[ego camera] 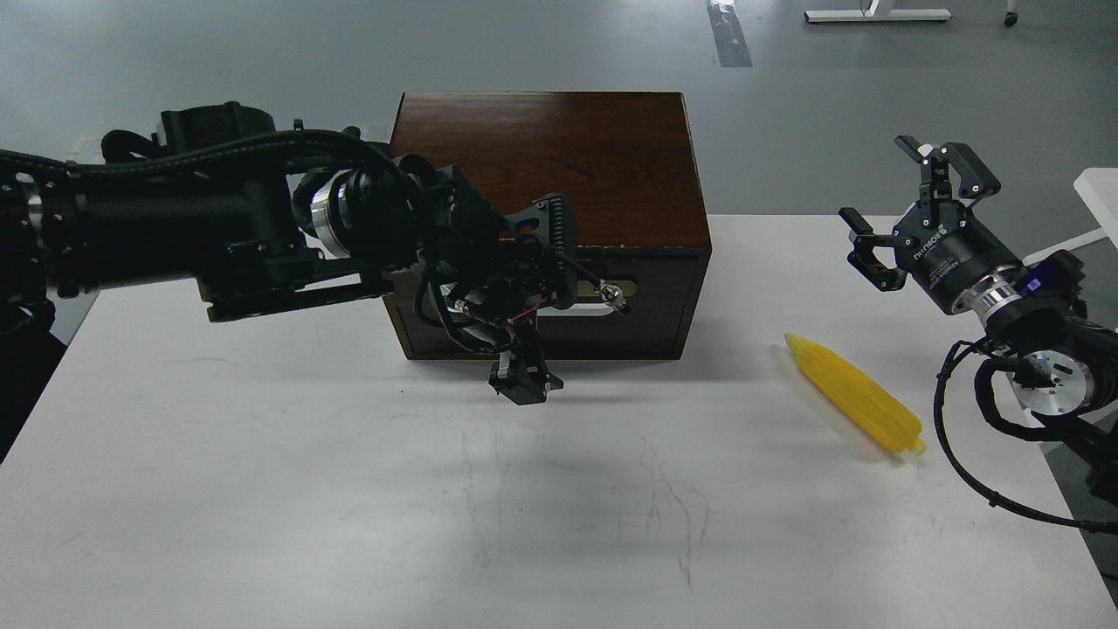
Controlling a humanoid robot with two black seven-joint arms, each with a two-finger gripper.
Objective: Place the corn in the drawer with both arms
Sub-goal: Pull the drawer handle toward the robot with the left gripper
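The fingers of the right gripper (917, 214) are spreading wide open and holding nothing, hanging in the air above the right edge of the white tabletop (262, 489), well apart from the corn (860, 397). The left gripper (524, 380) is reaching in front of the drawer (646, 306), near its white handle (603, 293); its fingers are seen dark and bunched, so I cannot tell how far open they are or whether they are gripping anything. The drawer is looking closed in the dark brown cabinet (541, 157), which is sitting at the back middle of the tabletop. The corn is lying flat on the tabletop to the right of the cabinet, its pointed tip aiming toward the cabinet and its blunt end toward the near right edge. It is probably light, stiff plastic, with ribbed rows giving some grip but a round body likely to roll, so taking hold across the thick middle seems safest. Open tabletop is lying all around the corn, yet the right edge is near, and a nudge could be sending it off.
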